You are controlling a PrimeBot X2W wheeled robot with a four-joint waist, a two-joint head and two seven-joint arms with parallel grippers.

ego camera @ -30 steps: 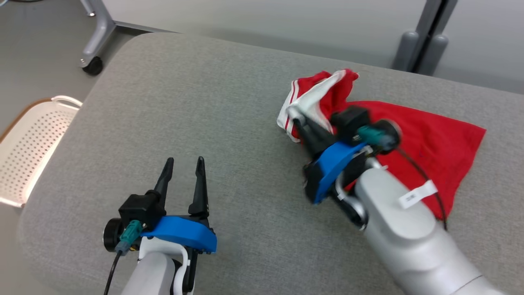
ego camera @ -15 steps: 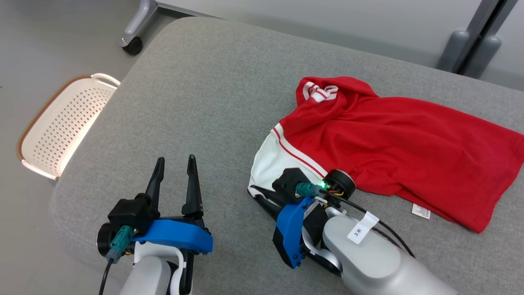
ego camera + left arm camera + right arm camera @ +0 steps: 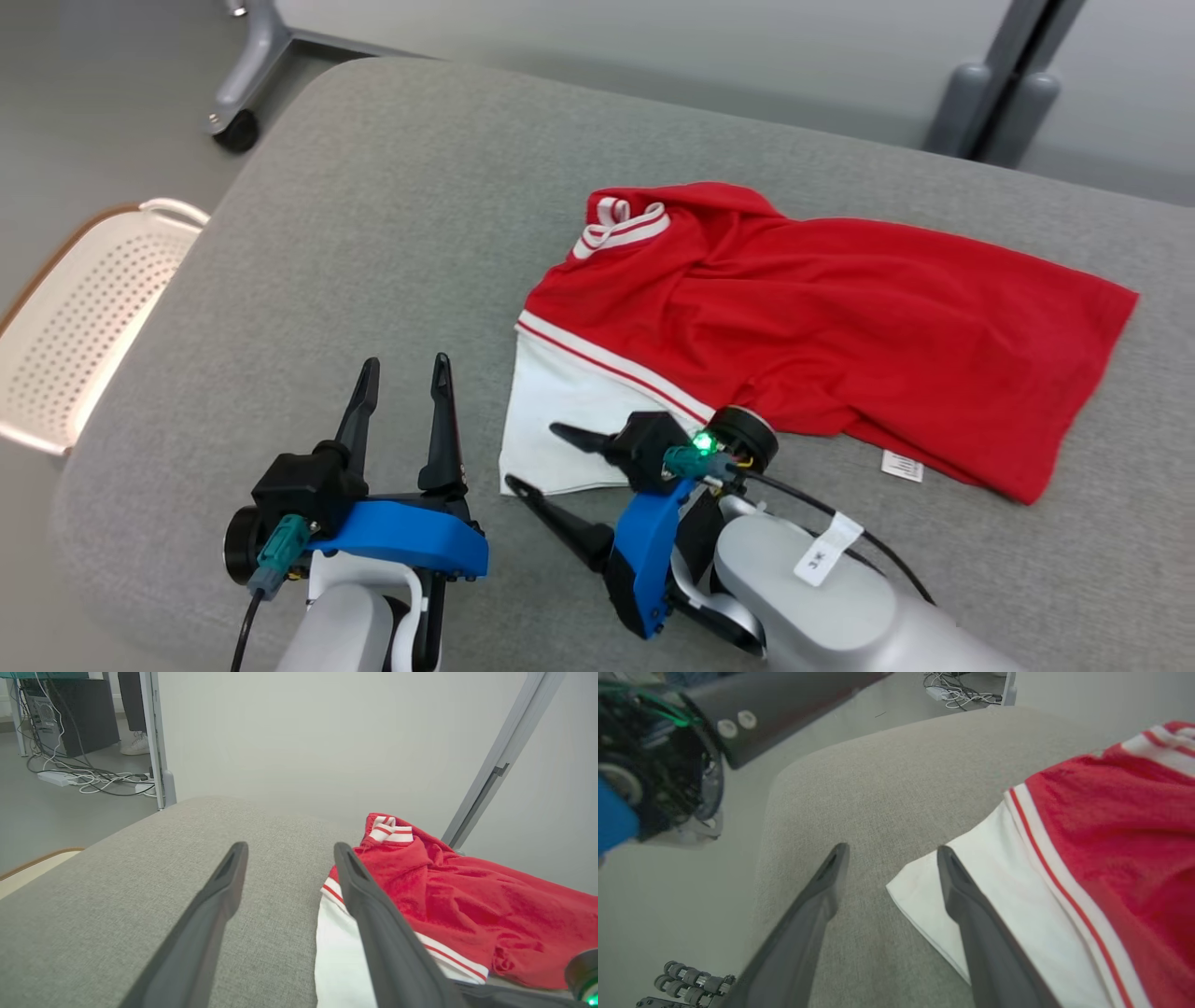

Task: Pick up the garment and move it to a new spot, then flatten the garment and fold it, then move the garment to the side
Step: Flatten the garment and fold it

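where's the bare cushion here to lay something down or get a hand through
Widest free patch: the cushion between the garment and its own left rim, ahead of the left gripper. A narrower strip runs behind the garment along the far edge. Crowded: the near middle, where the right gripper, jaws open, straddles the white sleeve corner.

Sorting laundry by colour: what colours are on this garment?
The garment is red, with a white panel edged in red stripes; head view best.
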